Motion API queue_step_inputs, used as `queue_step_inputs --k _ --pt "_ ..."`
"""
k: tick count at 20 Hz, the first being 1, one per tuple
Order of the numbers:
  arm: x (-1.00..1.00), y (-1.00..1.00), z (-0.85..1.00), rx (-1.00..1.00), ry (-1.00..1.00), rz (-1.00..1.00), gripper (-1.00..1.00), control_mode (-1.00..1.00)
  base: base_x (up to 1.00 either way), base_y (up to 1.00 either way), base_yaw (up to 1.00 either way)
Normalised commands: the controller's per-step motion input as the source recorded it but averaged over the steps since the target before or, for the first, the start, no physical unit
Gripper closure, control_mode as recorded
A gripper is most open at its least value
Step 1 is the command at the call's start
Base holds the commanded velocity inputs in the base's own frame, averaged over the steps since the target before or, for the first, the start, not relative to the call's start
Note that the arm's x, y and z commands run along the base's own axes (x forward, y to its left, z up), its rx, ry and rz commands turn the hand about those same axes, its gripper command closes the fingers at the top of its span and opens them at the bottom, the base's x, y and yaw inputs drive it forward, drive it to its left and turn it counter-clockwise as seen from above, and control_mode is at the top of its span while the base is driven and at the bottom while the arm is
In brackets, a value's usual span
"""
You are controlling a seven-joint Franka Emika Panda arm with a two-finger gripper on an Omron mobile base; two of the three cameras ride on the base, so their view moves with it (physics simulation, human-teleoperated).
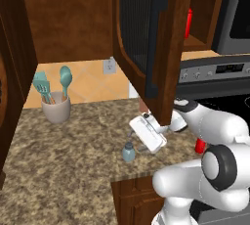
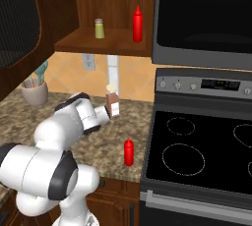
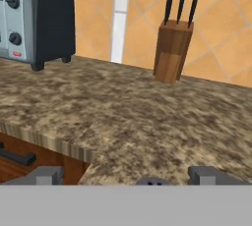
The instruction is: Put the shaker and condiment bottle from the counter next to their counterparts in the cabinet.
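The shaker (image 1: 129, 152), small and pale blue-grey with a darker cap, stands on the granite counter (image 1: 58, 165) near its front edge. My gripper (image 1: 133, 140) hovers just above and beside it, open. In the hand view the shaker's cap (image 3: 153, 181) peeks up between the two spread fingertips (image 3: 48, 175). The red condiment bottle (image 2: 128, 152) stands on the counter by the stove, partly hidden by my arm in the left base view (image 1: 199, 146). The cabinet (image 2: 113, 41) has its door (image 1: 146, 38) swung open. On its shelf stand the counterparts: a red bottle (image 2: 137, 23) and a small shaker (image 2: 99, 28).
A crock (image 1: 56, 107) of teal utensils sits at the back left. A small brown jar (image 2: 112, 101) stands near the wall. The stove (image 2: 202, 141) lies to the right. A toaster (image 3: 34, 23) and a knife block (image 3: 171, 53) stand at the counter's far end.
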Motion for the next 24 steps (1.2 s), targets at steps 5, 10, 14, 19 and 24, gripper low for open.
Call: queue_step_inputs --k 5,10,14,19,24 --pt "0.07 0.00 -0.02 0.00 0.00 0.00 -1.00 -1.00 0.00 0.00 0.00" --pt "0.01 0.00 -0.15 0.00 -0.04 0.00 -1.00 -1.00 0.00 0.00 0.00" --pt "0.00 0.00 -0.22 0.00 -0.05 0.00 -1.00 -1.00 0.00 0.00 0.00" --pt "0.04 0.00 -0.13 0.00 -0.05 0.00 -1.00 -1.00 0.00 0.00 0.00" --pt "0.06 0.01 -0.08 0.00 -0.05 0.00 -1.00 -1.00 0.00 0.00 0.00"
